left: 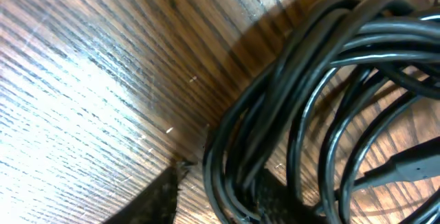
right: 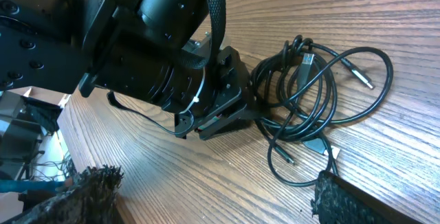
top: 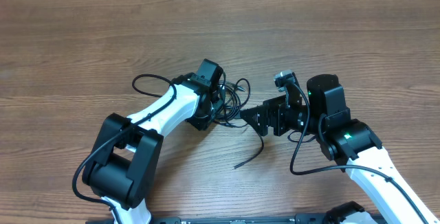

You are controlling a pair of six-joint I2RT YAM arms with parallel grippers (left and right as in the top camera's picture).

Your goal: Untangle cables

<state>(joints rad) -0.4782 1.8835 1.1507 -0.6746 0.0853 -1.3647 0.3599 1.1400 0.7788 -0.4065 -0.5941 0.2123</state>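
The cables (top: 235, 99) lie as a tangled bundle of thin black cords in the middle of the table, with one loose end (top: 251, 157) trailing toward the front. My left gripper (top: 223, 107) is down at the bundle's left side. In the left wrist view several strands (left: 323, 80) loop between its fingers (left: 155, 200), and the left gripper (left: 216, 200), partly open, is closing on them. My right gripper (top: 253, 119) hovers just right of the tangle, wide open and holding nothing (right: 213, 203). The right wrist view shows the cables (right: 309, 93) with small plug ends beside the left gripper (right: 237, 110).
The wooden table (top: 82, 38) stretches around the tangle. Thicker black wires run along both arms, one looping out (top: 148, 80) at the left arm and one at the right arm (top: 302, 152). The two grippers are close together.
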